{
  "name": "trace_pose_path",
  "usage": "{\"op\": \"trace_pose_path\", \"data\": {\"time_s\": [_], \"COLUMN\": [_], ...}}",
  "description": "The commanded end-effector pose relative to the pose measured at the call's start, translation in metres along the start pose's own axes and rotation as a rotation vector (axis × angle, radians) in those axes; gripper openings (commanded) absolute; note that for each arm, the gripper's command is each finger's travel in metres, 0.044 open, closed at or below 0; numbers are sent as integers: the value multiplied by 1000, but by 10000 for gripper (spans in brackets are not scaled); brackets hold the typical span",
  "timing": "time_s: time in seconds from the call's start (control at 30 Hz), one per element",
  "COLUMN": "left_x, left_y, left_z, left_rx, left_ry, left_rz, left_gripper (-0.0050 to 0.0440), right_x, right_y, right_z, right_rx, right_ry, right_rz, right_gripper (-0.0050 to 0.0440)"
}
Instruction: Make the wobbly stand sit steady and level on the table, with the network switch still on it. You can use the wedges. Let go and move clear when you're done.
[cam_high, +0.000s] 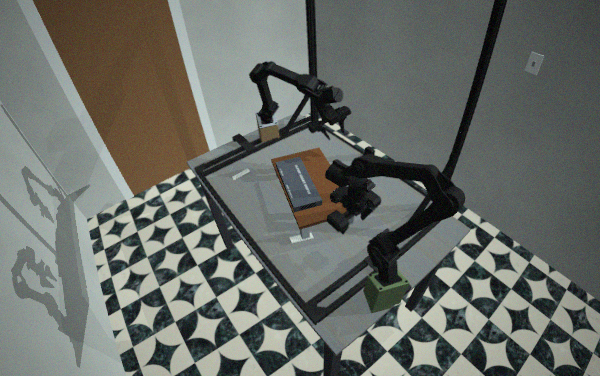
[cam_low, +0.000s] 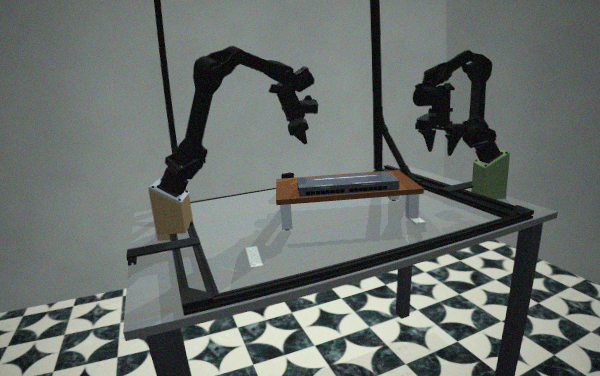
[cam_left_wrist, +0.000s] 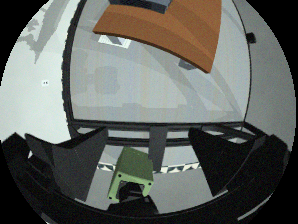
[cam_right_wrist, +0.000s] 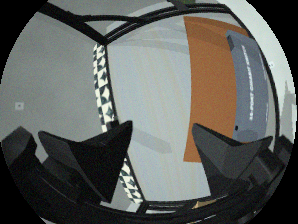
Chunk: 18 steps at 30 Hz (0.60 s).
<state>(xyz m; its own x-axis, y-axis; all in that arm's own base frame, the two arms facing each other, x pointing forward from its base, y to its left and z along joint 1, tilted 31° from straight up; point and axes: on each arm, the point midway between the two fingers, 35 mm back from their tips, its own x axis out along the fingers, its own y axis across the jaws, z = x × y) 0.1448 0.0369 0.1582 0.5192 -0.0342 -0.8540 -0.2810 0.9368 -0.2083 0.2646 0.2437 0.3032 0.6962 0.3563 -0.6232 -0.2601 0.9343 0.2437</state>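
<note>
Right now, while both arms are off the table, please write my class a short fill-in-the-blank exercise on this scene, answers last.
The network switch rests on ____ of the stand, not underneath.
The left arm's base block is coloured ____.
The wedge away from the stand lies nearer the ____ arm's base.
The left gripper is not shut but ____.

Missing words: top; green; right; open.
</note>
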Motion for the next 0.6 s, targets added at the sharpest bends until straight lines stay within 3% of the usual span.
{"op": "trace_pose_path", "data": {"time_s": [0.0,0.2,0.53,0.57], "left_x": [0,0,0,0], "left_y": [0,0,0,0], "left_z": [1,0,0,0], "left_rx": [-1,0,0,0], "left_ry": [-3,0,0,0], "left_rz": [3,0,0,0], "left_gripper": [440,440,440,440], "right_x": [-16,-20,-102,-102], "right_y": [24,23,69,69], "right_z": [40,41,143,143], "right_rx": [12,17,28,28], "right_ry": [-130,-142,-545,-545], "right_rz": [112,115,387,387], "right_gripper": [440,440,440,440]}}
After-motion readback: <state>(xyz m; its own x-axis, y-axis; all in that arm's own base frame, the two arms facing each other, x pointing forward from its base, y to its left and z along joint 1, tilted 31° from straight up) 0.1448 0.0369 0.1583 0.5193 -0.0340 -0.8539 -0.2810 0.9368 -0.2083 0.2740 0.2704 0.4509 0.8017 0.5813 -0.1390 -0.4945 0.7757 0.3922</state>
